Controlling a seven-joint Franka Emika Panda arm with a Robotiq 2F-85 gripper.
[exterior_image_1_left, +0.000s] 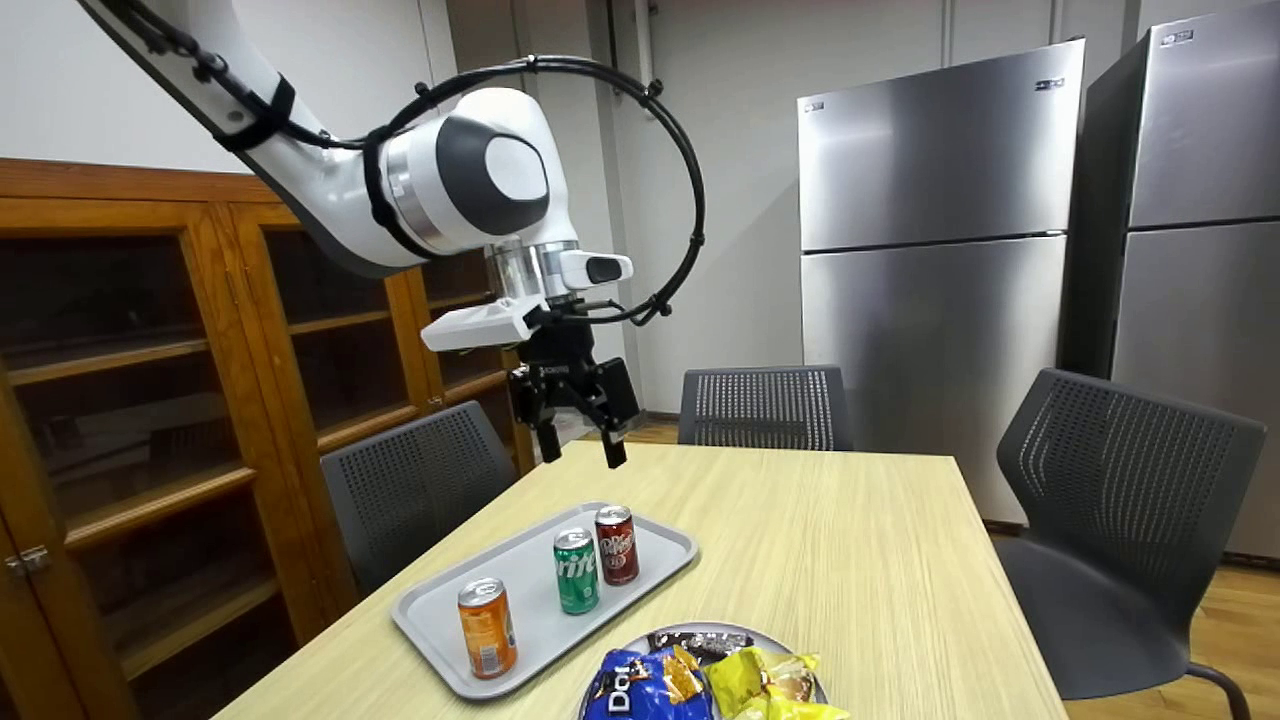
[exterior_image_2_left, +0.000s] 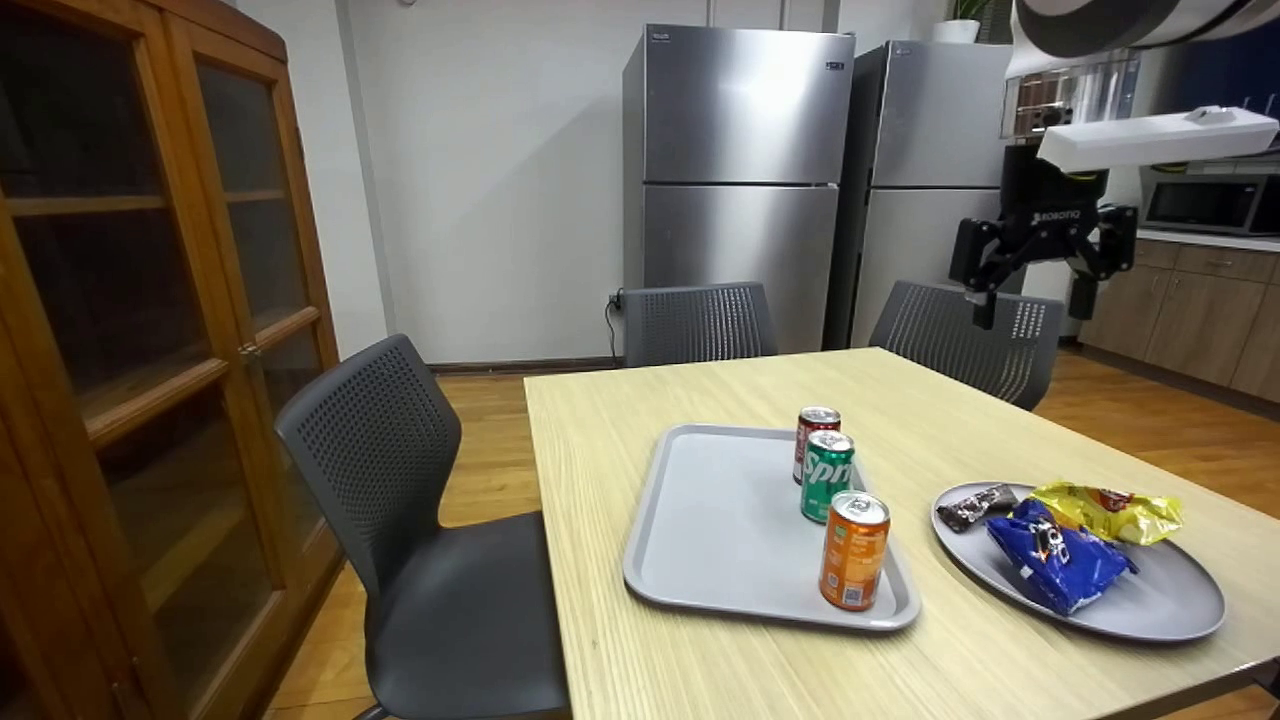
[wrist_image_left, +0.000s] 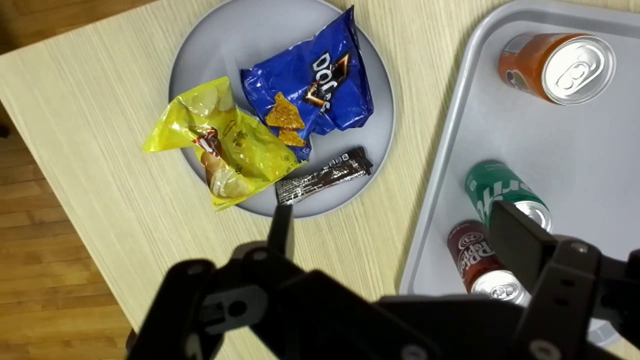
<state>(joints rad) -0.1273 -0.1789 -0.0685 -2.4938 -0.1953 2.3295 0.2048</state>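
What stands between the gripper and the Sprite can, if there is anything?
Nothing visible blocks the way from above: the open gripper hangs clear of the Sprite can, whose top is uncovered. But the Dr Pepper can stands close beside it and might crowd the grasp.

A dark red Dr Pepper can (exterior_image_1_left: 617, 547) and a green Sprite can (exterior_image_1_left: 577, 572) stand upright side by side on the grey tray (exterior_image_2_left: 710, 520); whether they touch is hard to tell. An orange soda can (exterior_image_2_left: 856, 552) stands upright apart from them, near a corner, so that all three line the tray's edge facing the round grey plate (wrist_image_left: 220, 55). On that plate lies a crumpled blue Doritos bag (wrist_image_left: 320, 80) with tortilla chips printed on it. Beside it a glossy yellow chip bag (wrist_image_left: 232, 147) lies creased, one end reaching over the rim. A slim brown-wrapped bar (wrist_image_left: 324, 176) lies flat near the rim.
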